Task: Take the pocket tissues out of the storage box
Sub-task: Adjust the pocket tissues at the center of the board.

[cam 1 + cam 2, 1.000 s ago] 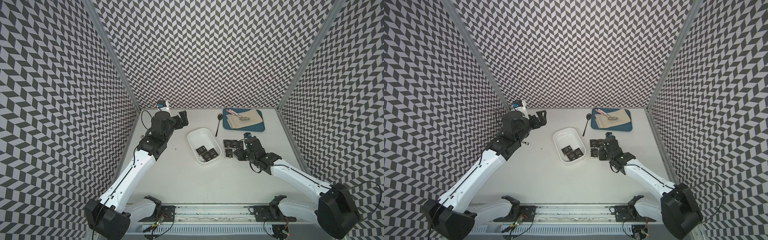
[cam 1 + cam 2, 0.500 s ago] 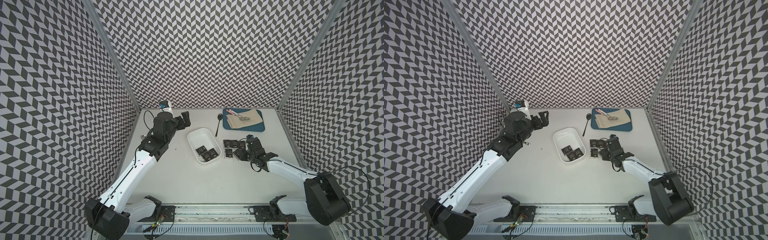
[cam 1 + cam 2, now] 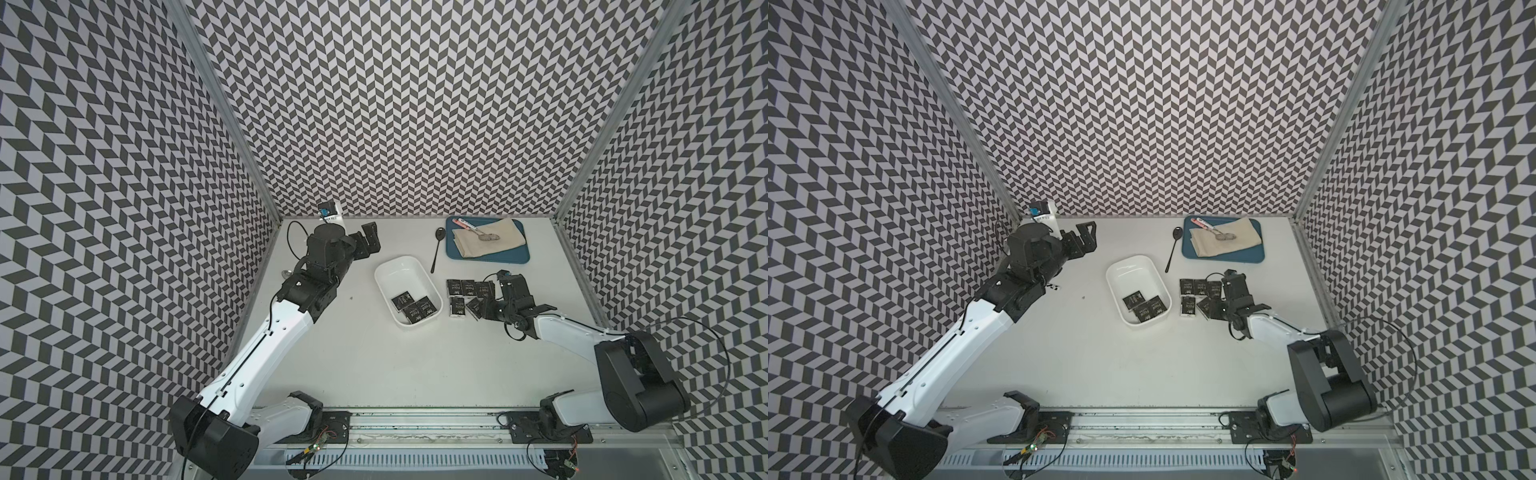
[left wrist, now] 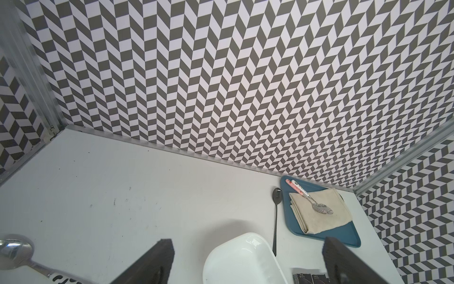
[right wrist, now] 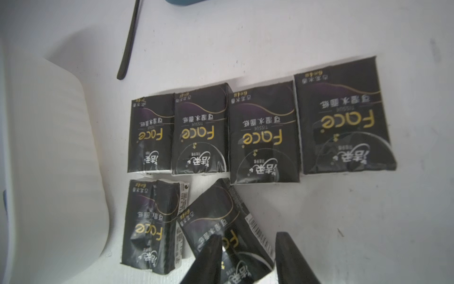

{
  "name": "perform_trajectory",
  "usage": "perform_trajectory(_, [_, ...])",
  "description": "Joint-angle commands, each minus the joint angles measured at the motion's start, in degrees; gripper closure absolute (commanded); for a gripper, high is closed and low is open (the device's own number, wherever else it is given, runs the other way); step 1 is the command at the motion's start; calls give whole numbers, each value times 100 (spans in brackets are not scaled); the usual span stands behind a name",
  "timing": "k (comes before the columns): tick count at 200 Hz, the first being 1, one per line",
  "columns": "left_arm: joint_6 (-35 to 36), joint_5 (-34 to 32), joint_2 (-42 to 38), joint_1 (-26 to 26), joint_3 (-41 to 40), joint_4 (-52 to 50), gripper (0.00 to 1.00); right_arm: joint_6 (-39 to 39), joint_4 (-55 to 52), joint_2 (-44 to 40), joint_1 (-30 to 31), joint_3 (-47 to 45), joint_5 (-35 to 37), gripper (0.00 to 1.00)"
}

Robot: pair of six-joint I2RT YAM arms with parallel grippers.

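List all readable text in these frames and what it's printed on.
"Face": gold, on each pocket tissues packet in the right wrist view, upside down there.
"TISSUE": small, next to it on the same packets.
"可湿水面纸": same packets.
"洁柔": same packets.
Small gold corner print: too blurred to read.
Barcode label on the tilted packet: digits unreadable.
White strip in the left wrist view: marks cut off, unreadable.
Top views: packet lettering too small.

Gold "Face" and small "TISSUE" — printed on the pocket tissues [image 5: 264,132].

white storage box [image 4: 242,260] framed by spread left end effector [image 4: 248,242], black spoon [image 4: 276,214] beside blue tray [image 4: 347,233]
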Motion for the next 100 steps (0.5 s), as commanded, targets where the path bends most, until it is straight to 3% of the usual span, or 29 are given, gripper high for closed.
perform_trajectory(1, [53, -93, 12, -45, 196, 123, 1, -49, 273, 56, -45, -34, -246, 59])
perform_trajectory(100, [-1, -2, 82, -78, 141, 219, 1, 65, 270, -417, -45, -421, -538, 60])
